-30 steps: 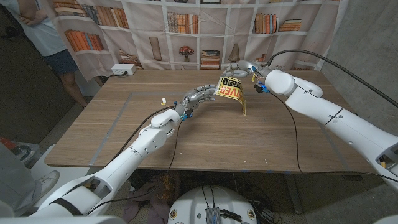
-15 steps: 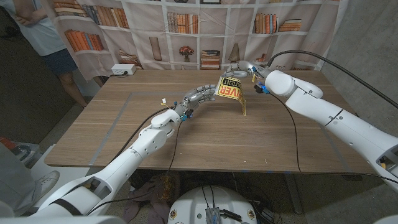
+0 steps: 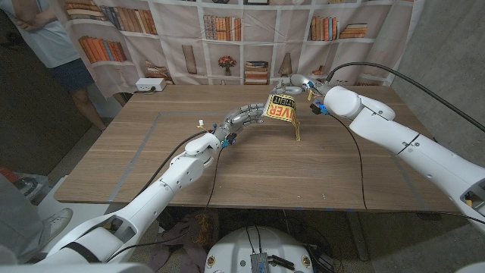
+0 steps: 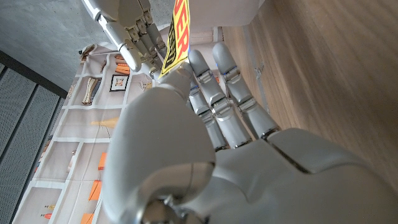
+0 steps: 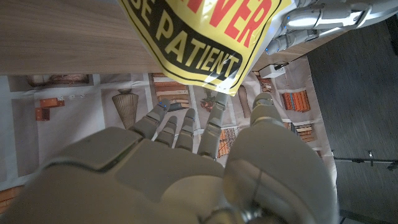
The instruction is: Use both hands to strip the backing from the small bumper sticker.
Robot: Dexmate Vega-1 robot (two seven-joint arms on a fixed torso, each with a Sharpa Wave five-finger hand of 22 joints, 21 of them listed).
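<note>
Wooden table (image 3: pixel 250 171), printed bookshelf curtain (image 3: pixel 227 38) hanging behind it, white power strip (image 3: pixel 150 86) at the far left corner of the table, small white scrap (image 3: pixel 199 122) on the table, person (image 3: pixel 53 38) standing at the far left

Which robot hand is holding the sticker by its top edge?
The right hand, at the far side of the table: it grips the top edge of the yellow sticker. The left hand holds its side.

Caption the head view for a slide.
Left hand and right hand hold a yellow bumper sticker above the wooden table, its backing strip hanging down.
</note>
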